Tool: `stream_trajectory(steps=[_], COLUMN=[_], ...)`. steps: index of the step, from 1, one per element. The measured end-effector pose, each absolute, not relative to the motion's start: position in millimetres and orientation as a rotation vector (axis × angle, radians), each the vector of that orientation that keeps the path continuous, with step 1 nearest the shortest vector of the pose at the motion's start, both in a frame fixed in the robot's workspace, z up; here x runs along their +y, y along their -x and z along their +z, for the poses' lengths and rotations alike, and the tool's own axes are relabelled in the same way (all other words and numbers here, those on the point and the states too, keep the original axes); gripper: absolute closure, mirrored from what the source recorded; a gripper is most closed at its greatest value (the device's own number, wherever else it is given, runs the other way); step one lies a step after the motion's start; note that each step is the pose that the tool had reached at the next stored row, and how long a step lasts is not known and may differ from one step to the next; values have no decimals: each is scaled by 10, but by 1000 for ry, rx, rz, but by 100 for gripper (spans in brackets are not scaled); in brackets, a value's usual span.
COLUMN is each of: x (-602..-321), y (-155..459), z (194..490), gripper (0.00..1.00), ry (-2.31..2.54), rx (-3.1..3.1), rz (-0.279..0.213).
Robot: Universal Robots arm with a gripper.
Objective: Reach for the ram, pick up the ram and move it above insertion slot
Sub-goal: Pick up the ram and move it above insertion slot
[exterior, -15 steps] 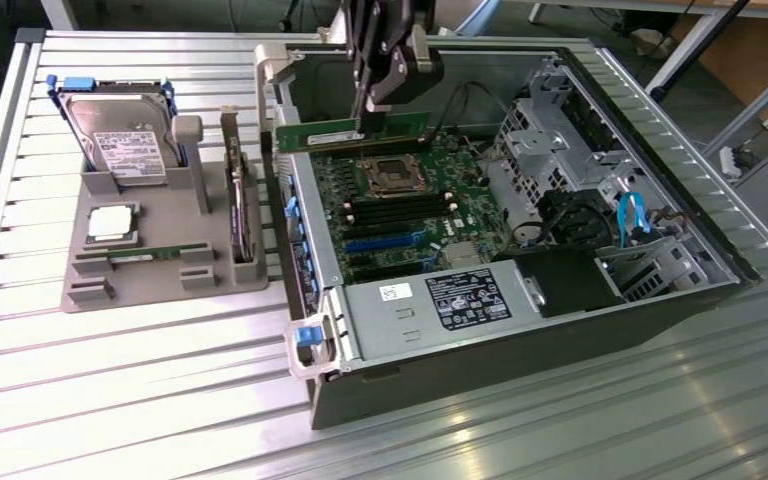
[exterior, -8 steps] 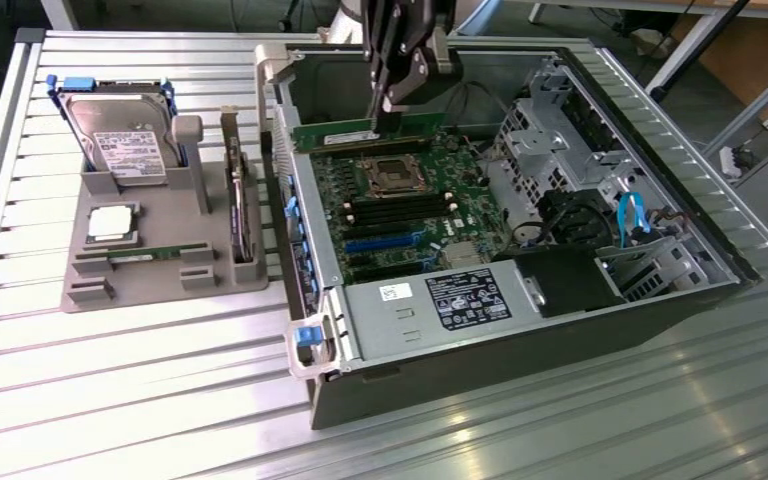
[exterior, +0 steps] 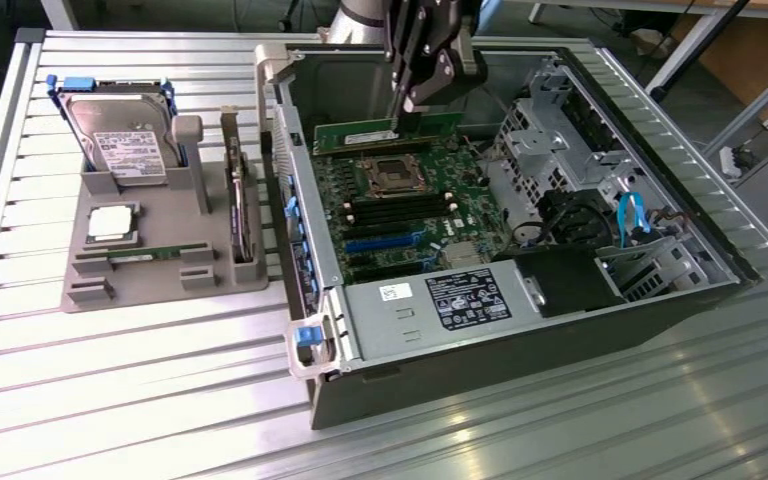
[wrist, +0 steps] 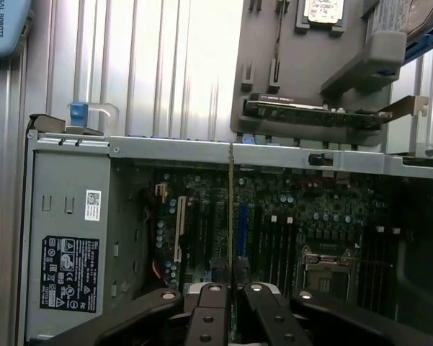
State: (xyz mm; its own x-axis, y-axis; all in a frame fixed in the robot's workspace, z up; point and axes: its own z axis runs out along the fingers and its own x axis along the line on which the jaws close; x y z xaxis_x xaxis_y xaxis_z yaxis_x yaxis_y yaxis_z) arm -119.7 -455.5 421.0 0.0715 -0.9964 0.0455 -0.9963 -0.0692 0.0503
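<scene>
Green, long thin circuit-board ram stick clamped edge-on between the black gripper jaws, hanging over the green motherboard inside the open grey computer case. Sits just above the square silver CPU socket, toward the case's back wall, clear of the black memory slots. Seen from the wrist as a thin vertical sliver running up from the gripper. Off to the case's side on the slatted metal table: grey parts holder with a silver boxy hard drive.
</scene>
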Motion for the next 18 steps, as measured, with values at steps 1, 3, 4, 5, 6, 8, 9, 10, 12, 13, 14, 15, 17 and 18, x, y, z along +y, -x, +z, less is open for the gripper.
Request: stream_trajectory(steps=[1, 3, 4, 5, 6, 8, 9, 10, 12, 13, 14, 15, 17, 18], x=[-4555, -4555, -4555, -4555, -4555, -4555, -4555, -4555, -4555, -4555, -4555, -4555, -4555, -4555], y=[1177, 1146, 1133, 1116, 1100, 1070, 1055, 1040, 996, 973, 954, 936, 908, 898], z=[4209, 4207, 4206, 4206, 4205, 4204, 4203, 4202, 4199, 4199, 4198, 4197, 4195, 4195], gripper=[86, 86, 86, 86, 86, 86, 86, 86, 86, 86, 86, 86, 86, 86], ry=[-2249, -2248, -2248, -2248, -2248, -2248, -2248, -2248, -2248, -2248, -2248, -2248, -2247, -2247], rx=[-2095, -2095, -2095, -2095, -2095, -2095, -2095, -2095, -2095, -2095, -2095, -2095, -2094, -2094], rz=[-1, -1, -1, -1, -1, -1, -1, -1, -1, -1, 0, 0, 0, 0])
